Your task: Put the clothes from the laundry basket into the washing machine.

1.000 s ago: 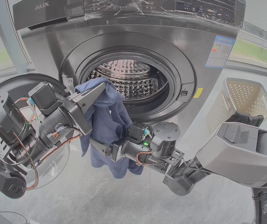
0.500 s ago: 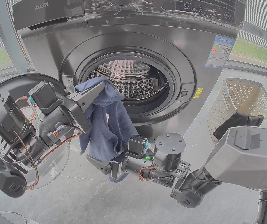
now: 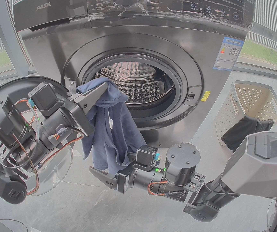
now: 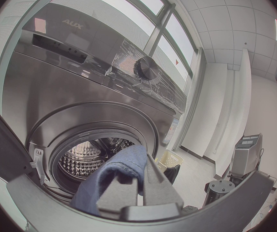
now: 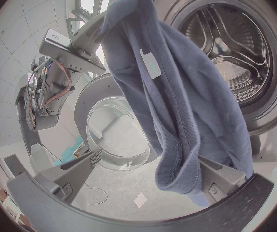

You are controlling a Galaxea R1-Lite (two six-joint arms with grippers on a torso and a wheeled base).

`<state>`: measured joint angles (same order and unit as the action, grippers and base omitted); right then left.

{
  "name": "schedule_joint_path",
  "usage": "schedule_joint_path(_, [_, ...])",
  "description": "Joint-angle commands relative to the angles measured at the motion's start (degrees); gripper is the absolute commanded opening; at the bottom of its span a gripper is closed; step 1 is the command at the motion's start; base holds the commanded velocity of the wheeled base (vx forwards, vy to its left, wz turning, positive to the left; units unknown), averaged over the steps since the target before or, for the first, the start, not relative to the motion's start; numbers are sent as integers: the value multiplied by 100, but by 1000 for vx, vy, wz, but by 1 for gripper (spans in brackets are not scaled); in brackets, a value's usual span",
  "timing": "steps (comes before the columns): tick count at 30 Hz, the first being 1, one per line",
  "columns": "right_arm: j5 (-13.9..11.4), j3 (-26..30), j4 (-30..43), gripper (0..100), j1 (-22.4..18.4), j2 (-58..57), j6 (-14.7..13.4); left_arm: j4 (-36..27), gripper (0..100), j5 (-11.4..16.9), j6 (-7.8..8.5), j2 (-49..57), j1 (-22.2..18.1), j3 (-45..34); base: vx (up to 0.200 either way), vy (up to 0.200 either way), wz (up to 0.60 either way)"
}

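Observation:
A blue garment (image 3: 112, 129) hangs in front of the washing machine's open drum (image 3: 135, 81). My left gripper (image 3: 95, 95) is shut on the garment's top, at the left rim of the opening. In the left wrist view the cloth (image 4: 125, 165) is bunched in that gripper (image 4: 140, 178). My right gripper (image 3: 101, 176) stands open just under the garment's lower edge. In the right wrist view the hem (image 5: 177, 178) hangs between that gripper's (image 5: 149, 158) spread fingers and drapes over one of them. A dark garment (image 3: 245, 131) lies in the laundry basket (image 3: 254, 103).
The washer's round door (image 3: 54, 165) is swung open at the left, behind my left arm. The beige basket stands upright on the floor to the right of the machine. Bare grey floor (image 3: 80, 203) lies below the grippers.
My right arm has drawn back from the washer and risen slightly. The cloth now hangs straighter. My left gripper has stayed almost still with the garment.

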<state>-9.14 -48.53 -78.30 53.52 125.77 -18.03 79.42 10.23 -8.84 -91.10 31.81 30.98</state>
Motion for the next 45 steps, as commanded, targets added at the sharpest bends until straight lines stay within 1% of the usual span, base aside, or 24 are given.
schedule_joint_path(1, [18,19,-45,100,-25,9,10,3,0,6,-4,22,1,5,0,0,0])
schedule_joint_path(4, [27,10,-63,100,-61,79,10,3,0,6,-4,22,1,5,0,0,0])
schedule_joint_path(5, [35,10,-71,0,-69,97,10,3,0,6,-4,22,1,5,0,0,0])
schedule_joint_path(15, [53,72,-177,0,-105,79,72,3,0,6,-4,22,1,5,0,0,0])
schedule_joint_path(17, [53,98,-177,0,-166,70,80,3,0,6,-4,22,1,5,0,0,0])
schedule_joint_path(20, [53,177,-177,0,-272,-9,195,3,0,6,-4,13,1,-4,0,0,0])
schedule_joint_path(22, [53,300,-177,0,-403,-123,335,3,0,6,-4,13,1,-21,0,0,0])
schedule_joint_path(23, [53,476,-168,0,-491,-290,449,3,0,6,-4,5,-8,-30,0,0,0])
schedule_joint_path(24, [53,564,-168,0,-535,-369,502,3,0,-3,-4,-4,-8,-39,0,0,0])
schedule_joint_path(29, [44,1443,-89,0,-869,-1186,836,-6,0,-3,5,-31,-350,-57,0,0,0])
schedule_joint_path(30, [44,1478,-89,0,-896,-1239,854,-6,0,-3,5,-31,-368,-57,0,0,0])
schedule_joint_path(31, [27,1663,-71,0,-1036,-1494,959,-14,0,-3,5,-31,-447,-65,0,0,0])
schedule_joint_path(33, [35,1821,-54,0,-1221,-1758,1091,-6,0,-3,5,-31,-535,-83,0,0,0])
schedule_joint_path(35, [27,1847,-63,0,-1405,-1916,1197,-14,0,-3,14,5,-579,-127,0,0,0])
schedule_joint_path(40, [44,1794,-238,0,-1766,-2074,1197,-67,0,41,22,172,-553,-373,0,0,0])
schedule_joint_path(45, [53,1786,-836,0,-1950,-2100,1161,-23,0,85,22,312,-509,-531,0,0,0])
